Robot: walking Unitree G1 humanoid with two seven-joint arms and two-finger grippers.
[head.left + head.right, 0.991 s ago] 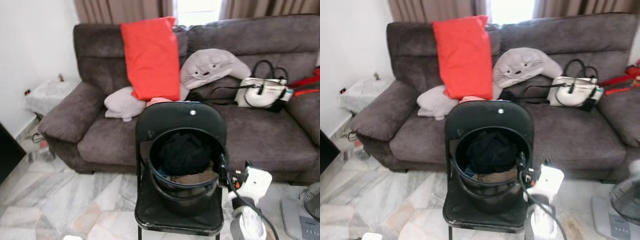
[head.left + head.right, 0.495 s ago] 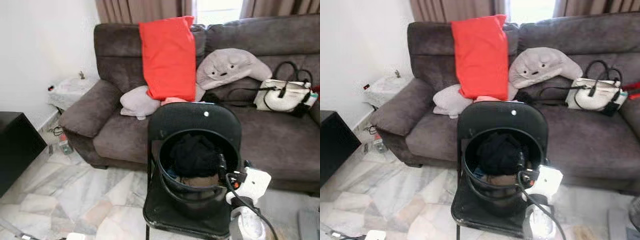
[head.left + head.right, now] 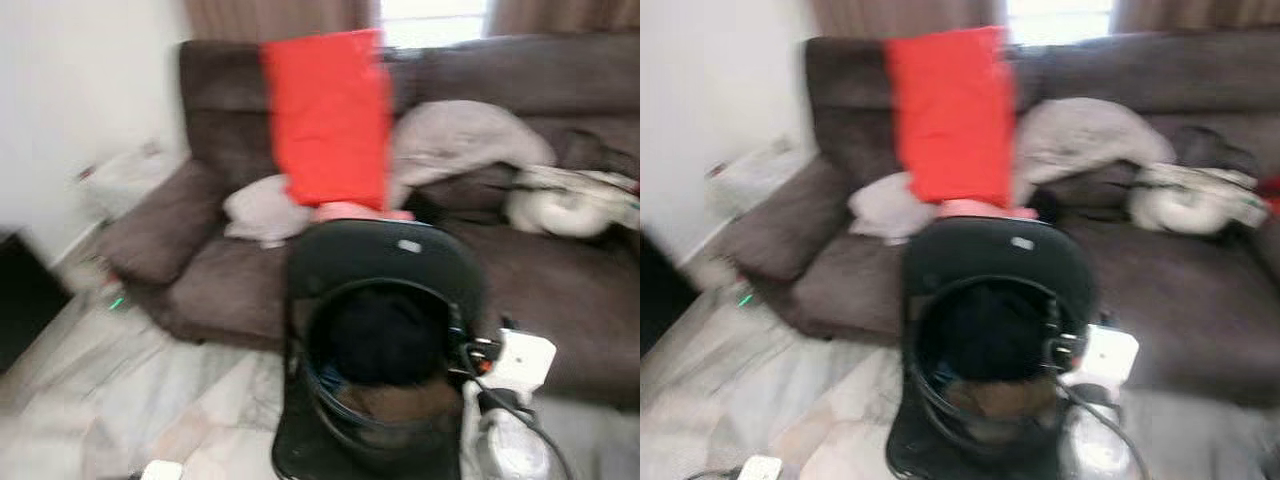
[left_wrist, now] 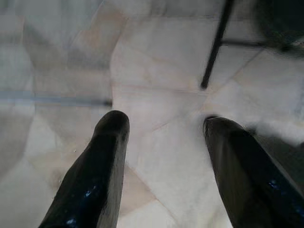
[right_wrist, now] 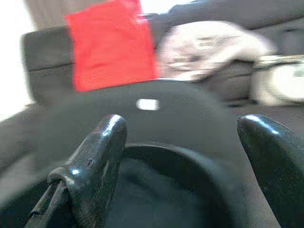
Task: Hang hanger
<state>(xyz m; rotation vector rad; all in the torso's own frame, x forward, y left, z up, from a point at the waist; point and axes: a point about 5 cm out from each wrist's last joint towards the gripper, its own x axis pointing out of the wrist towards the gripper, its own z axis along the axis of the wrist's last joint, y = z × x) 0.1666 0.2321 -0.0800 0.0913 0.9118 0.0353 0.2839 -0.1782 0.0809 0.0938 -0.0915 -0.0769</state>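
Marble floor [image 3: 150,390] under black chair [image 3: 380,260] with its back to brown sofa [image 3: 200,250]

No readable text, label, brand or number anywhere. Just above the bucket [image 3: 385,400], a small pale tag on the chair back [image 3: 385,258], blurred past reading; same tag in the right wrist view, equally smeared.

Chair [image 3: 380,262] and bucket [image 3: 385,400] ahead; left floor [image 3: 120,390] open.

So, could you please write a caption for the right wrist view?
Right gripper with fingers open, facing the black bucket on the folding chair before the sofa.
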